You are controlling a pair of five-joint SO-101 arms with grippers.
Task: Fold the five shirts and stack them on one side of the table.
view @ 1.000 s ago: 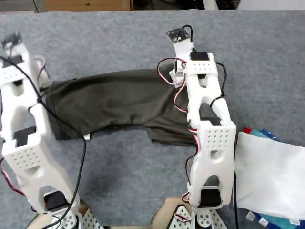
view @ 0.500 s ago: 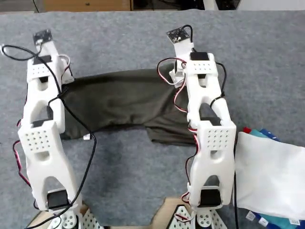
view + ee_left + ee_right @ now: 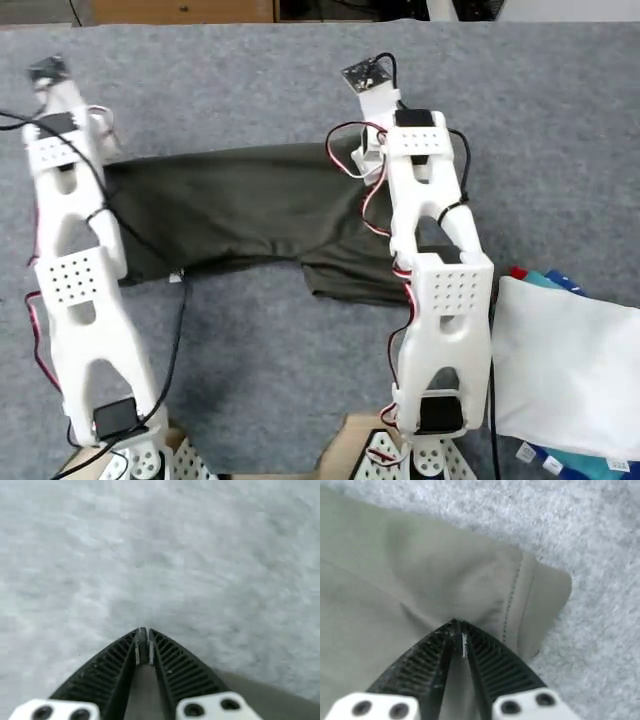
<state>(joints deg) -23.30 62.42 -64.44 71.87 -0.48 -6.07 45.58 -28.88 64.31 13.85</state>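
Open grey desk [image 3: 230, 80] runs along the far side of the olive shirt [image 3: 240, 210] and, between the arms, its near side. The left arm [image 3: 75, 290] and right arm [image 3: 440, 300] stand over its ends. A stack of folded shirts [image 3: 570, 370] lies to its right.

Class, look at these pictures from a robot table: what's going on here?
Two robot arms hold a dark olive shirt spread across the grey table. The right gripper is shut on fabric beside a sleeve hem; the left gripper is shut at the shirt's opposite end. The shirt lies stretched between them. A stack of folded shirts, white on top, sits beside the right arm, apart from it.
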